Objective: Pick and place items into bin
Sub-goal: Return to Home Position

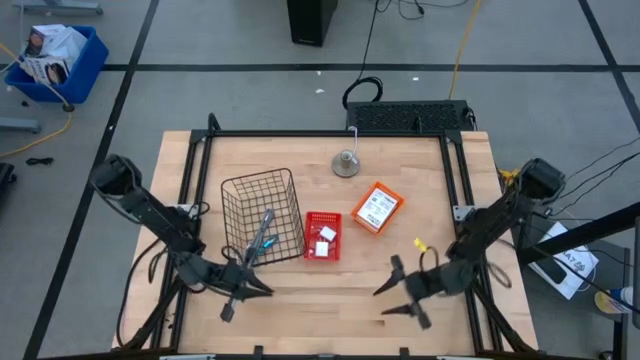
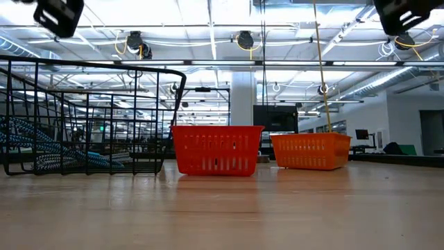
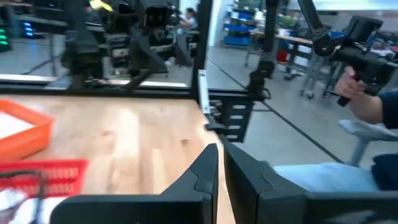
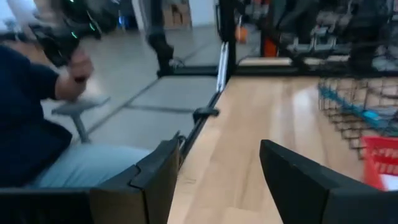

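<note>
Presently the bundled blue-and-grey braided cord (image 1: 262,238) lies slanted inside the black wire basket (image 1: 226,186), at 9 o'clock from the table's middle in the high view. It looks soft and light. The safest hold would probably be across the middle of the bundle, though the wire mesh around it could catch a finger. Two tiny white blocks sit in the small red basket (image 1: 308,240), almost at the middle of the table. They seem hard and very light, so each would need a narrow pinch on two opposite faces and may slip out easily. The flat white packet with black marks (image 1: 376,208) rests in the orange basket (image 1: 392,192), at 2 o'clock. As it is thin and lies flat, an edge is likely the only place to take it.

So each of the four items is in a container, and none lies loose on the wood. Only a metal bell (image 1: 346,163) at 12 o'clock stands on the bare table.

The left gripper (image 3: 219,149) is at 8 o'clock above the table, its fingers drawn nearly together on nothing. The right gripper (image 4: 219,144) is at 4 o'clock, part open and empty. Both are well apart from the baskets.
</note>
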